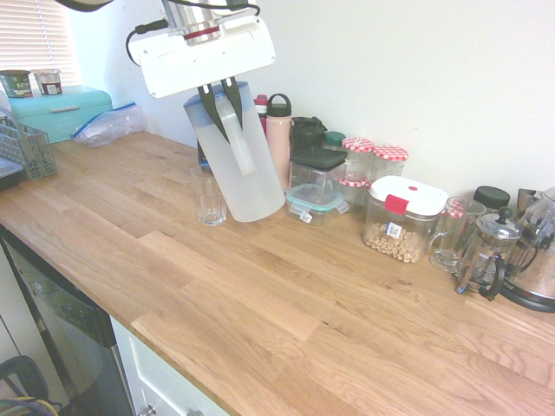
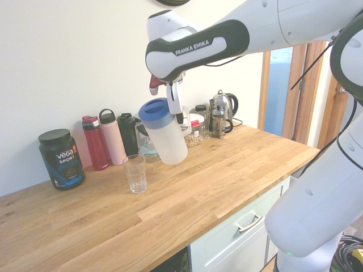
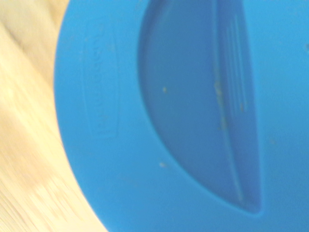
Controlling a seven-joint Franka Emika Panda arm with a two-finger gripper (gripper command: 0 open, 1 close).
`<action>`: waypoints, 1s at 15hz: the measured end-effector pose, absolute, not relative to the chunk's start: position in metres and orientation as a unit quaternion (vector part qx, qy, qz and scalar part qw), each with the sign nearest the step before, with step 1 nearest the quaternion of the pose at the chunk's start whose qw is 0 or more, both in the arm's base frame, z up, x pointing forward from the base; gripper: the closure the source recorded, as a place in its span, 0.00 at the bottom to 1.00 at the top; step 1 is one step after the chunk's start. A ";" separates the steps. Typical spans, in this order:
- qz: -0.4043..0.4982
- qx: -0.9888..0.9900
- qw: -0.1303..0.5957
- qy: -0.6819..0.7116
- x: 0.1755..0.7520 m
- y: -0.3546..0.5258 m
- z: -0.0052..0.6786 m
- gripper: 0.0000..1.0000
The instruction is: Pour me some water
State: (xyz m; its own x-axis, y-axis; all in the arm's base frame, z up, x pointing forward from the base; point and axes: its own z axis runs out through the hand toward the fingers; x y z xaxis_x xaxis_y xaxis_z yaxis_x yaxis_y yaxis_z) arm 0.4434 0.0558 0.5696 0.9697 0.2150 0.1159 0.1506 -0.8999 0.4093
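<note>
**Pitcher held tilted over the glass, ready to pour**

First exterior view: the gripper (image 1: 220, 91) is clamped tight on the handle of a frosted pitcher (image 1: 238, 169) with a blue lid, holding it clear of the wooden counter (image 1: 286, 321) and leaning. Its base swings out toward the storage containers (image 1: 314, 186) along the wall, while its top leans toward the side where an empty glass (image 1: 209, 197) stands on the counter, just beside and partly behind the pitcher's lower body.

Second exterior view: from the opposite side, the pitcher (image 2: 163, 132) hangs in the air under the gripper (image 2: 174, 107), lid end tipped toward the glass (image 2: 135, 173), which sits below and to the side of it. A row of bottles (image 2: 110, 140) and a dark tub (image 2: 61, 158) line the wall behind. No water can be seen in the glass or leaving the spout.

Wrist view: the blue lid (image 3: 183, 116) fills nearly the whole picture, blurred, with a strip of counter alongside.

The step in hand appears to be bringing the pitcher into pouring position. The next move likely calls for lining the spout up over the glass's mouth and tipping further, slowly, so the stream lands inside and does not overshoot.
</note>
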 end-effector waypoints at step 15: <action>0.041 0.874 0.436 0.212 0.487 0.118 0.507 1.00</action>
